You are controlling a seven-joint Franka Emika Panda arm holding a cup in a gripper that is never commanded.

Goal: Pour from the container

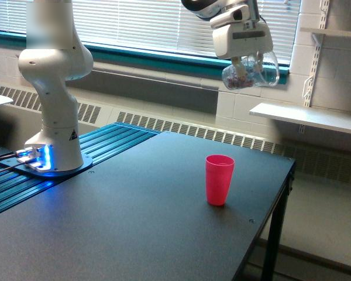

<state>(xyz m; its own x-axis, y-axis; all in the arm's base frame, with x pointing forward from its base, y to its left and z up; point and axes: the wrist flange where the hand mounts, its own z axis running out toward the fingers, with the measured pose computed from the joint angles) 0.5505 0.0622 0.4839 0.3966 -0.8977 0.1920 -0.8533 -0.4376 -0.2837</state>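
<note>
In the exterior view, your gripper [245,60] is clamped on the container [251,69], a clear mug with small mixed-colour pieces inside, and you hold it high in the air, tipped well over on its side. The pink cup [219,180] stands upright on the desk [134,228], far below the mug and a little toward the exterior view's left of it. Nothing is falling yet as far as the picture shows, and the pieces sit bunched at the mug's low end. Judging from this, you are too high and not quite over the target: bring the mug's lip above the pink cup's mouth and come down close before you tip further. Then roll the wrist slowly, so the pieces trickle rather than drop in a heap and bounce out. Keep clear of the cup's rim; it looks light and easy to knock over
</note>
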